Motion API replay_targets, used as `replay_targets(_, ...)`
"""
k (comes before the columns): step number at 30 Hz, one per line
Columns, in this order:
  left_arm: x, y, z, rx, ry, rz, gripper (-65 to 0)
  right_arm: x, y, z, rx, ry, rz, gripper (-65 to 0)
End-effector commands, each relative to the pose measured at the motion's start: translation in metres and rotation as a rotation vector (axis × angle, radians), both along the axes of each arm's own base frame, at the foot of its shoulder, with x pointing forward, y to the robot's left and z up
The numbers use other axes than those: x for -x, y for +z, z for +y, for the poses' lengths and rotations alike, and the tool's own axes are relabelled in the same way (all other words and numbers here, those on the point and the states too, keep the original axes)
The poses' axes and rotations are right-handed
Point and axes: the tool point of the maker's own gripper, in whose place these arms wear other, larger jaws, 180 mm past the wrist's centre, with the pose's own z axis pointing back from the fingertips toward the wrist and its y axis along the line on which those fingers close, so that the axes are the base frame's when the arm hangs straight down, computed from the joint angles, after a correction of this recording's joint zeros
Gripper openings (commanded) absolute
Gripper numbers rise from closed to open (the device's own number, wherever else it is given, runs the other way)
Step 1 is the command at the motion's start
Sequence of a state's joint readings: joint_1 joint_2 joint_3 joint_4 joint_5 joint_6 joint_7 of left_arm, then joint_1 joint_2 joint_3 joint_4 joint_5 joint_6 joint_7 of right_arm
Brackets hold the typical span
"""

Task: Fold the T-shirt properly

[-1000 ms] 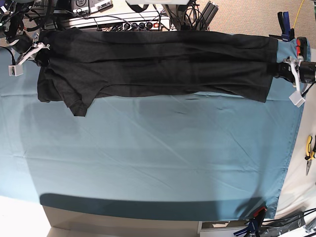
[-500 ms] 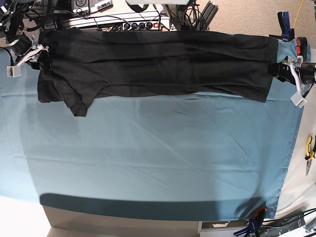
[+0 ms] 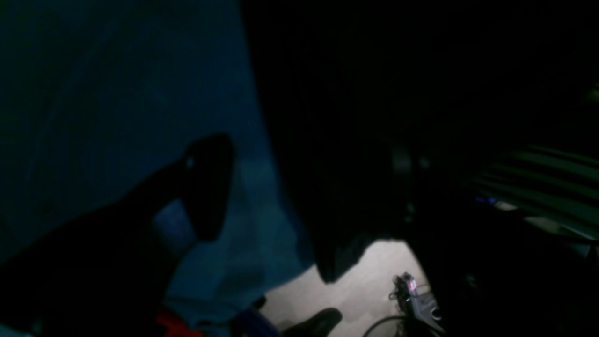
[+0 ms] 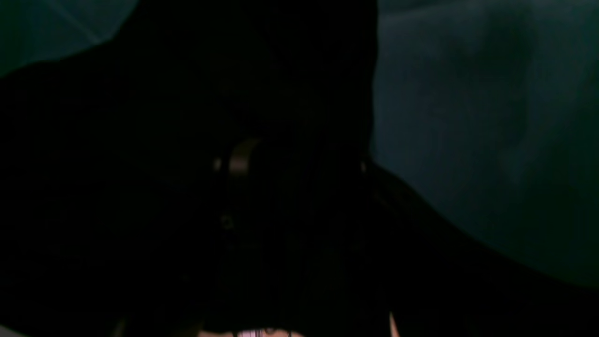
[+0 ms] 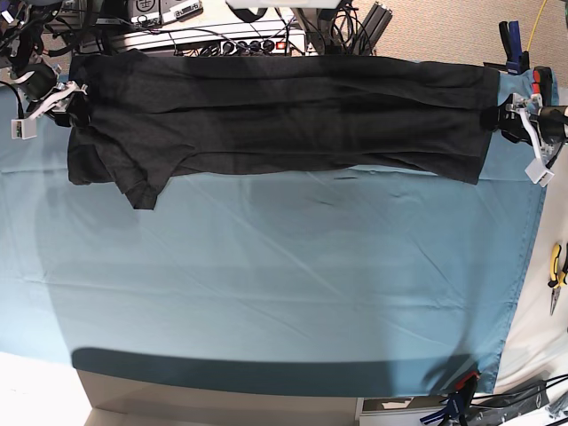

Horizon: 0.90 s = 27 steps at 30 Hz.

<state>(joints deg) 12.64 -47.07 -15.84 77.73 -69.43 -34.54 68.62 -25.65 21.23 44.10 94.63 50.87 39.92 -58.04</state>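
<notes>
The black T-shirt [image 5: 284, 115] lies stretched in a long band across the far part of the teal cloth [image 5: 284, 284], one sleeve [image 5: 142, 182] pointing toward the front. My left gripper [image 5: 495, 119] is at the shirt's right edge. In the left wrist view one dark finger [image 3: 208, 187] stands apart from the shirt's edge [image 3: 374, 117], so the jaws look open. My right gripper [image 5: 74, 108] is at the shirt's left edge. The right wrist view is almost all dark shirt [image 4: 210, 93], and its fingers do not show clearly.
Cables and electronics [image 5: 213, 35] crowd the back edge behind the shirt. Clamps [image 5: 510, 44] [image 5: 457, 399] pin the cloth on the right side. Yellow pliers [image 5: 556, 271] lie off the cloth at the right. The table's front edge [image 5: 266, 390] is near.
My left gripper has moved a little toward the back and in toward the shirt's right edge. The right gripper has barely shifted. The shirt lies as before.
</notes>
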Motion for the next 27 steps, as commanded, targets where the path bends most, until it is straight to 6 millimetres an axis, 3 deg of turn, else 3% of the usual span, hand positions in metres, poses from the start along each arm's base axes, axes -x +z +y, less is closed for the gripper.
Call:
replay_targets(1,-0.003,0.006,0.012,-0.045,-0.004,-0.001,-21.1,-0.008,0.015,-0.005,0.022,0.007,-0.050,-39.6)
replay_targets(10,-0.007,0.010,0.009,-0.028,0.024,-0.004,-21.2,-0.008,0.015,-0.005,0.022,0.007,-0.049,-39.7)
replay_targets(18,-0.007,0.017,-0.004,0.018,0.000,-0.007,-21.2,-0.008,0.015,-0.005,0.022,0.007,-0.047,-39.7)
replay_targets(27,-0.001,0.011,-0.024,0.101,0.015,0.002,-21.2,-0.008,0.015,-0.005,0.022,0.007,-0.047,-39.7)
